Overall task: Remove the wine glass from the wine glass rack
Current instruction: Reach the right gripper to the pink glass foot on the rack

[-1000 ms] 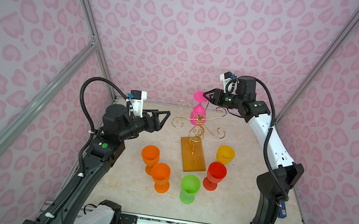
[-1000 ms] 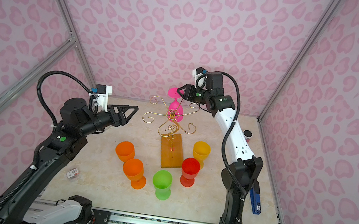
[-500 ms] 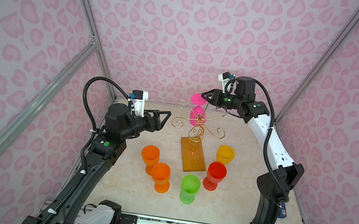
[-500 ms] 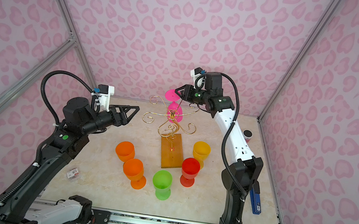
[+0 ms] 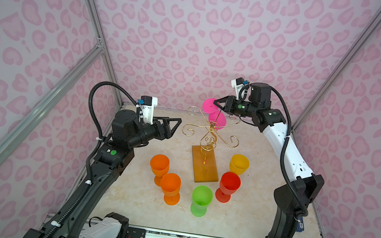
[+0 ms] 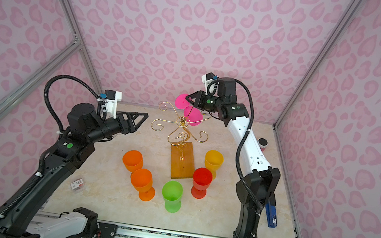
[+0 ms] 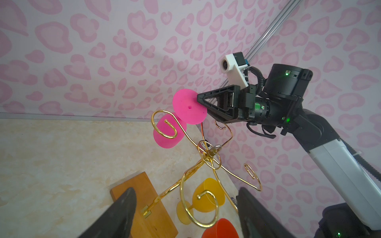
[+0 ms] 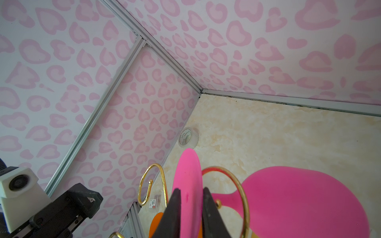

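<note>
Jaws of the right gripper (image 8: pixel 191 190) are clamped on the pink plastic wine glass (image 8: pixel 299 206) by its disc foot; those of the left gripper (image 5: pixel 179 121) are spread wide, empty.

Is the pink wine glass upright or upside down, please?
Neither: the wine glass is tipped over, foot toward the front, bowl toward the back wall.

rack (image 5: pixel 202 165): glossy gold mtl wire, smooth wood base | pink glass (image 7: pixel 185 109): matt plastic | tabletop (image 5: pixel 246 219): smooth, marble-look | rails (image 5: pixel 29 115): brushed mtl
</note>
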`<state>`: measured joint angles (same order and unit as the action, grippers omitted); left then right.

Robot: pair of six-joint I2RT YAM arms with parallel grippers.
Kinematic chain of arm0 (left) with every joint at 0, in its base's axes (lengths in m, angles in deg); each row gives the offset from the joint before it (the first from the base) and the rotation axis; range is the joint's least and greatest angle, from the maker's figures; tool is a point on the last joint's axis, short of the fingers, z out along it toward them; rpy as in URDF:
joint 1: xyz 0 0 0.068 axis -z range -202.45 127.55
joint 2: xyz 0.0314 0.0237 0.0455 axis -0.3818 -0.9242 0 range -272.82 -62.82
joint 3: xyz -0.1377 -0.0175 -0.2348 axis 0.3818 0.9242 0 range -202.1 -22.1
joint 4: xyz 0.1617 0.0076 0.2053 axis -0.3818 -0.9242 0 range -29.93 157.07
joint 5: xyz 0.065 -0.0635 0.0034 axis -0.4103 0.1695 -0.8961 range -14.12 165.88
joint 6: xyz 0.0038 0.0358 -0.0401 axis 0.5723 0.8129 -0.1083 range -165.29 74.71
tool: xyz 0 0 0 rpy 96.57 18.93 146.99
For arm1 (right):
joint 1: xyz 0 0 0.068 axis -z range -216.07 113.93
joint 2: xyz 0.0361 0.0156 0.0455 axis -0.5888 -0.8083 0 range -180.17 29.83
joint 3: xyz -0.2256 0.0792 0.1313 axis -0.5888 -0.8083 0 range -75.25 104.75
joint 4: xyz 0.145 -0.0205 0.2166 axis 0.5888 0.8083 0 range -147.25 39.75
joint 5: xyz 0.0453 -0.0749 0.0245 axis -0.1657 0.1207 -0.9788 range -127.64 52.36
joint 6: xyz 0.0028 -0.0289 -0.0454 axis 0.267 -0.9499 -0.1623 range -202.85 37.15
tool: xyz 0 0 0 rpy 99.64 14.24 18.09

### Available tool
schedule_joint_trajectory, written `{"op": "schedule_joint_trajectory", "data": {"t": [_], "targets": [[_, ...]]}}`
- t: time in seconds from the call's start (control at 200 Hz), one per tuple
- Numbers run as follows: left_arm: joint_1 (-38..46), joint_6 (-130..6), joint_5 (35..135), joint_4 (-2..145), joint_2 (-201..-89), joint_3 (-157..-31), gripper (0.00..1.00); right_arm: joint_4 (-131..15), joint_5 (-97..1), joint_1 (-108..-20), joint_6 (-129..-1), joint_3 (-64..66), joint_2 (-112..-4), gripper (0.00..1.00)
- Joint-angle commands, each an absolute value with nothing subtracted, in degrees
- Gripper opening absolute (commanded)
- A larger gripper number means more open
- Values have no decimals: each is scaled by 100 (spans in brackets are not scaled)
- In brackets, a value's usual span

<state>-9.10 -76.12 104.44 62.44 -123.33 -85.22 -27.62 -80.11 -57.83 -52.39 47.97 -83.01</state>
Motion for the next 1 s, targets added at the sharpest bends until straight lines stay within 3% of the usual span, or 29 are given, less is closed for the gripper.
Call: {"op": "schedule_joint_trajectory", "data": {"t": [0.0, 0.385, 0.995], "targets": [[-909, -7526, 10488, 6307, -12346, -8539, 79, -2886, -8087, -5793, -5233, 4779, -8326, 16], [-917, -7517, 10463, 6267, -12303, -8512, 78, -3618, -8536, -5683, -4611, 4515, -8311, 1], [-917, -7509, 10497, 6258, -12228, -8434, 77, -5196, -8976, -5418, -3269, 3911, -8249, 0]]}}
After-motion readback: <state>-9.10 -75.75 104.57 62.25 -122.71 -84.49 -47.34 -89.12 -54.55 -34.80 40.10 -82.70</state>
